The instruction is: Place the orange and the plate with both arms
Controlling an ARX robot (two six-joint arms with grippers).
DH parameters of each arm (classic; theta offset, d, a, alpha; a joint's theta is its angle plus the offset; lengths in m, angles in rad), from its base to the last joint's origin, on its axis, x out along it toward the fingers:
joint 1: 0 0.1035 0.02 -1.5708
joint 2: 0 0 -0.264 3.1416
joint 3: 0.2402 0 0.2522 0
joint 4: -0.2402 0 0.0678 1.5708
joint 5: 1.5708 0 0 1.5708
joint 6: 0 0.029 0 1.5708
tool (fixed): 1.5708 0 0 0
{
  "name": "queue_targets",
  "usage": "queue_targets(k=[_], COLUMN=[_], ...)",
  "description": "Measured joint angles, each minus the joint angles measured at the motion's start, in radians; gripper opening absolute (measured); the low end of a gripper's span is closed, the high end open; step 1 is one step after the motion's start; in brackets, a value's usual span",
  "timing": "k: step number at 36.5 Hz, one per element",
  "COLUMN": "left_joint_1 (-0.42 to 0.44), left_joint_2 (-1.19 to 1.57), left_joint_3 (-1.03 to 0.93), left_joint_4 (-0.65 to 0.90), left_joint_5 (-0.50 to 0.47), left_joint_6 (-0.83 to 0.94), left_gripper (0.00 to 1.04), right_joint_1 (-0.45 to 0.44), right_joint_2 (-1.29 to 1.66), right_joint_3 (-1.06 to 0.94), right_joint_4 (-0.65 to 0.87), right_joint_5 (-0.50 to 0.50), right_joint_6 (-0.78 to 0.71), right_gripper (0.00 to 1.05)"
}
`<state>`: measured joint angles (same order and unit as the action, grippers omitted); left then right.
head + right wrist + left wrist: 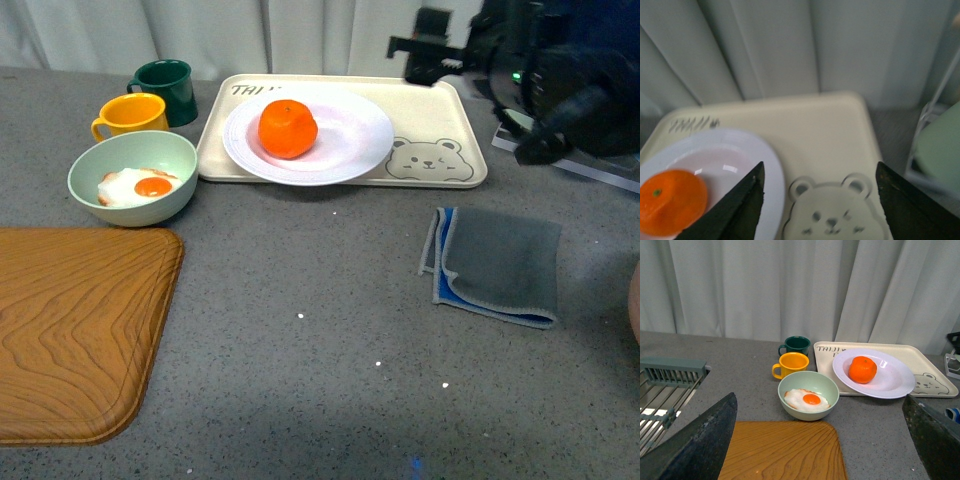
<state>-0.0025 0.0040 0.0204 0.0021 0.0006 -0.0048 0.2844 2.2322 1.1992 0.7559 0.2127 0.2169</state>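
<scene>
The orange (288,128) lies in the white plate (350,140), which rests on the cream bear tray (455,125) at the back of the table. My right gripper (428,58) is open and empty, above the tray's far right corner. In the right wrist view its gripper (819,165) hangs over the bear print, with the orange (672,200) and plate (735,160) beside one finger. My left gripper (819,397) is open and empty, back over the wooden board (785,450), well short of the orange (862,369) and plate (895,380). It is out of the front view.
A pale green bowl (132,180) with a fried egg, a yellow mug (130,113) and a dark green mug (168,90) stand left of the tray. The wooden board (70,330) lies front left, a grey cloth (500,262) at right. A dish rack (665,385) shows in the left wrist view.
</scene>
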Motion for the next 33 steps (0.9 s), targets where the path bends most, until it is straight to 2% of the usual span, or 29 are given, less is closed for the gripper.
queue_targets(k=[2, 5, 6, 10, 14, 25, 30, 33], left_joint_1=[0.0, 0.0, 0.0, 0.0, 0.0, 0.0, 0.0, 0.0], left_joint_2=[0.0, 0.0, 0.0, 0.0, 0.0, 0.0, 0.0, 0.0], left_joint_3=[0.0, 0.0, 0.0, 0.0, 0.0, 0.0, 0.0, 0.0], left_joint_4=[0.0, 0.0, 0.0, 0.0, 0.0, 0.0, 0.0, 0.0], left_joint_5=[-0.001, -0.001, -0.001, 0.0, 0.0, -0.001, 0.0, 0.0], left_joint_6=[0.0, 0.0, 0.0, 0.0, 0.0, 0.0, 0.0, 0.0], left_gripper=[0.98, 0.98, 0.98, 0.98, 0.98, 0.98, 0.98, 0.98], right_joint_1=[-0.01, -0.029, -0.045, -0.092, -0.119, -0.168, -0.198, -0.206], right_joint_2=[-0.063, -0.132, -0.18, -0.312, -0.392, -0.633, -0.776, -0.864], right_joint_3=[-0.153, -0.286, -0.362, -0.549, -0.661, -0.898, -0.997, -1.014], right_joint_4=[0.241, 0.401, 0.462, 0.523, 0.536, 0.529, 0.482, 0.389], right_joint_5=[0.029, 0.022, 0.013, -0.015, -0.039, -0.1, -0.122, -0.135], right_joint_6=[-0.096, -0.149, -0.168, -0.198, -0.212, -0.214, -0.214, -0.214], right_gripper=[0.54, 0.44, 0.37, 0.15, 0.0, 0.01, 0.01, 0.01])
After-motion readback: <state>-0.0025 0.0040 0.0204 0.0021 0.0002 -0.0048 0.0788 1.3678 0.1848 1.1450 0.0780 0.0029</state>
